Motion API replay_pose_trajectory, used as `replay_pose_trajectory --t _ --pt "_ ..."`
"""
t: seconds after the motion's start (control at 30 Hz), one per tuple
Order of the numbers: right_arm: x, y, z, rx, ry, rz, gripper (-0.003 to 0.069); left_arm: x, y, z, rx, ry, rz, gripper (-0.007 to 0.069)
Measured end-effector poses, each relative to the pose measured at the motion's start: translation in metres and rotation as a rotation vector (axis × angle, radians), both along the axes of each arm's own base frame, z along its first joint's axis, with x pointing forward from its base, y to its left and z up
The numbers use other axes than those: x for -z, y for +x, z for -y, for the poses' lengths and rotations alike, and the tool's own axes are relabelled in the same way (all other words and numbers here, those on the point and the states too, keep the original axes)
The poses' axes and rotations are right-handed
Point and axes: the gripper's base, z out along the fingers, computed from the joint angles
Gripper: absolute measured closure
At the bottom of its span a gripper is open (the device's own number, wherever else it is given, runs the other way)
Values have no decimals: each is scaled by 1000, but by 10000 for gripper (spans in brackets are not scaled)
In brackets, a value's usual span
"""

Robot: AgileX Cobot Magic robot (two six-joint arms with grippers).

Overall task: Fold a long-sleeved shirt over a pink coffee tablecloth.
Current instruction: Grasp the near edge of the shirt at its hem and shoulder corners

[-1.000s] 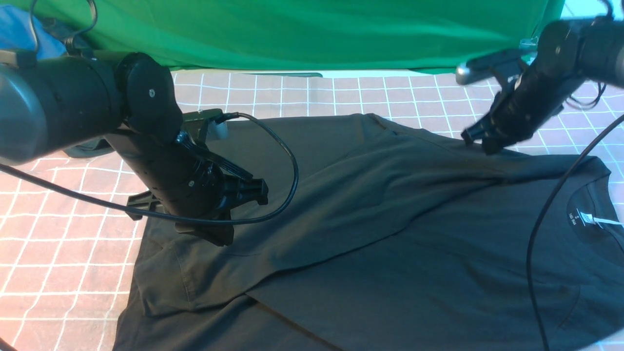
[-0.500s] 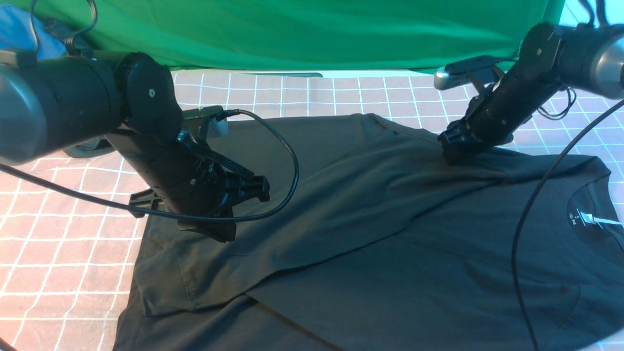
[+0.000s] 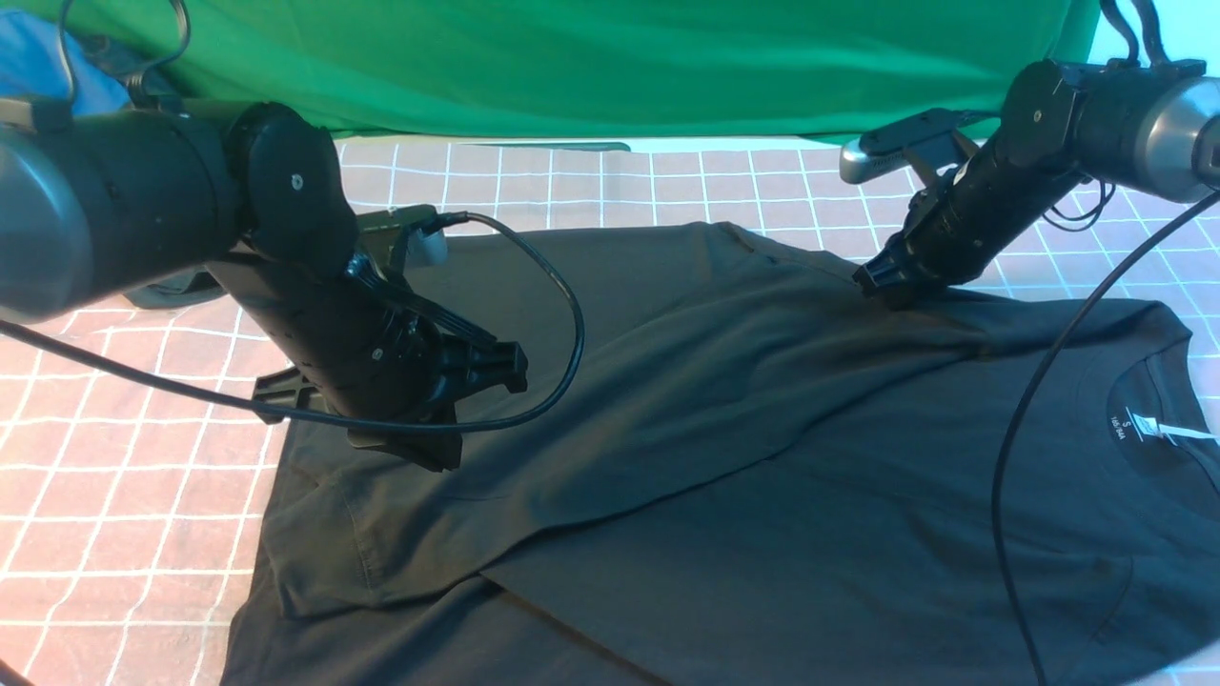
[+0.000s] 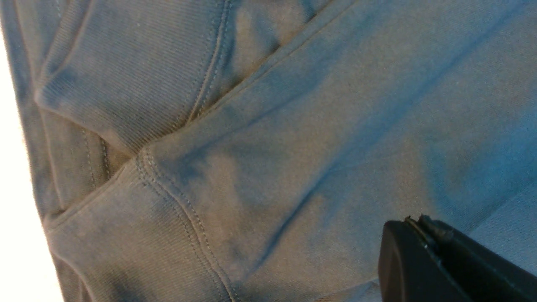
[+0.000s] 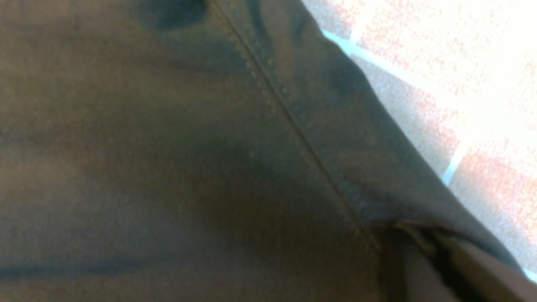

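The left tool [image 4: 419, 224] is hanging over the long-sleeved shirt [image 3: 686, 410], its two fingers pressing together with nothing between them. The right tool [image 5: 415, 243] is pointing down at the shirt's far edge, and its fingers are coming together on a pinch of the dark fabric; they are looking blurred in the right wrist view. Just beside that pinch, a stitched seam [image 5: 293, 121] is running along the shirt close to its edge.

The shirt is lying spread beneath both tools and is reaching well toward the camera from them. A sleeve [image 3: 572, 486] is lying across the body, sloping from near the right tool down to the nearer side of the left tool, where its cuff [image 3: 319, 562] is resting on the cloth beneath. To the right of the right tool and nearer the camera, the neckline [image 3: 1158, 419] is opening sideways, showing a white neck label [image 3: 1148, 426].

The pink tablecloth [image 3: 124, 476] is lying under the shirt, showing its white grid beyond both tools and to the left of the left tool. Farther off, beyond both tools, a green cloth [image 3: 620, 67] is stretching across. A blue cloth [image 3: 48, 57] is sitting beyond the left arm, well apart from the left tool.
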Motion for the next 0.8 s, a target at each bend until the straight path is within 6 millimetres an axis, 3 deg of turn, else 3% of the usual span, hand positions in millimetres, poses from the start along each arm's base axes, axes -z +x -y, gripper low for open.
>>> replay_pose_trajectory --t 0.1,0.67,0.8 --pt "-2 1 -2 -5 1 6 616 0 0 0 0 0 0 611" --pt "-28 12 0 15 -26 103 618 0 0 0 4 1 3 611" --pt "-35 10 1 9 -33 51 618 0 0 0 4 1 3 611"
